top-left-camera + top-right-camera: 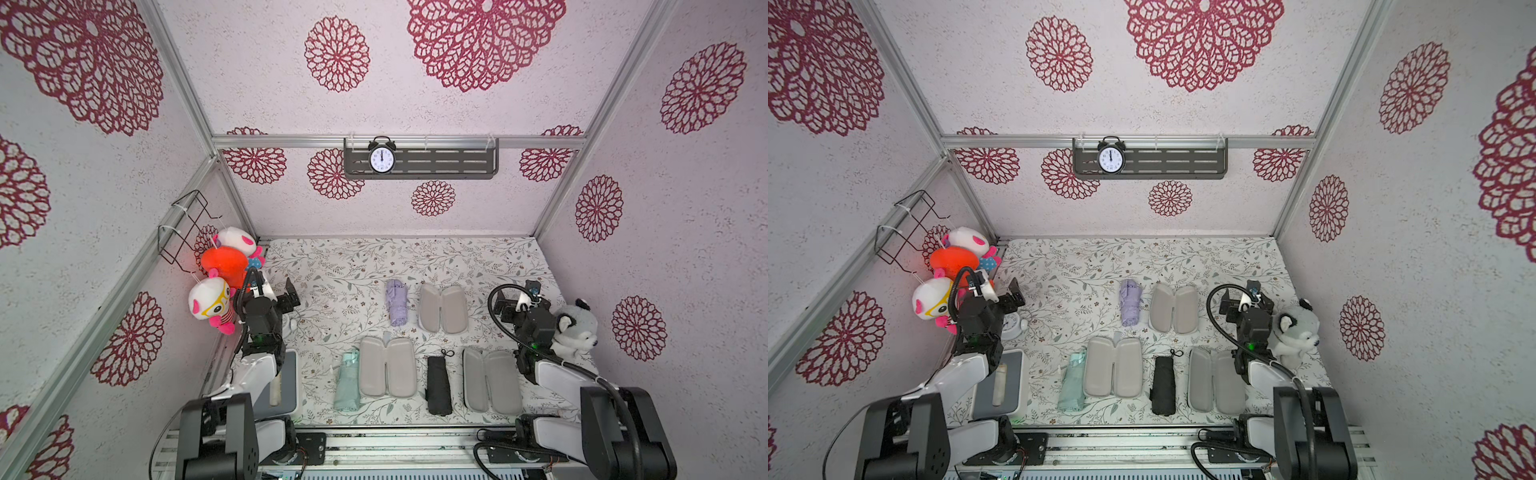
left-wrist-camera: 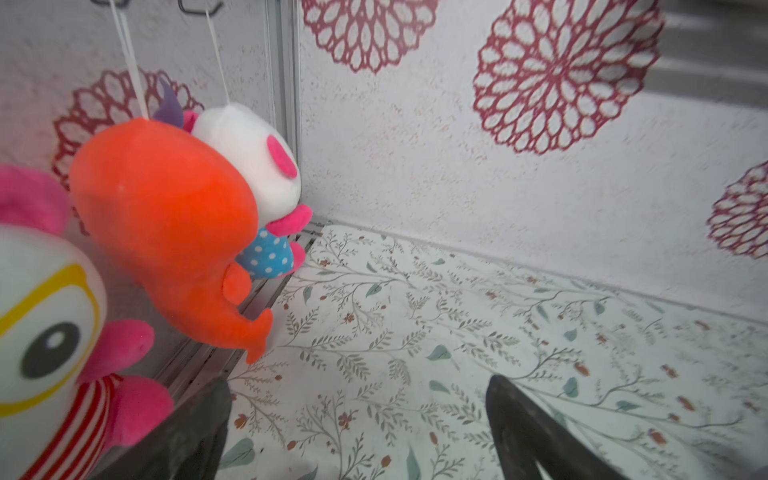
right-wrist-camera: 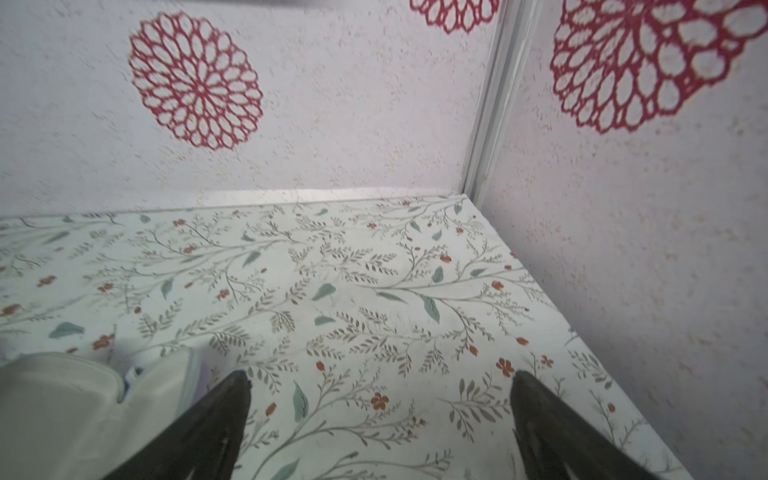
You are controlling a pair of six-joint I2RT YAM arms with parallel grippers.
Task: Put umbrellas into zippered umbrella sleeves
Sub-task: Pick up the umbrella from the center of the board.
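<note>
Floral-covered table (image 1: pixel 353 266) bearing three zippered sleeves, all lying open like clamshells with the grey lining upward, each with a folded umbrella just beside it on the robot's left. Far sleeve (image 1: pixel 443 308): at mid-table, paired with the lilac umbrella (image 1: pixel 397 301), a short, creased fabric bundle. Near-centre sleeve (image 1: pixel 387 366): by the front edge, paired with the mint green umbrella (image 1: pixel 347 381), which lies slightly tilted. Near-right sleeve (image 1: pixel 491 381): paired with the black umbrella (image 1: pixel 439 385), whose wrist loop (image 1: pixel 447 353) points away from the robot. All umbrellas lie lengthwise, front to back, on the cloth and outside their sleeves. Left gripper (image 1: pixel 291 297): raised at the table's left side, jaws spread wide and empty; its wrist view shows bare cloth between the fingertips. Right gripper (image 1: pixel 503 305): likewise wide apart and empty, at the right side, near the far sleeve. Alarm clock (image 1: pixel 381 158): on the back-wall shelf (image 1: pixel 457 162), numerals too small to read
</note>
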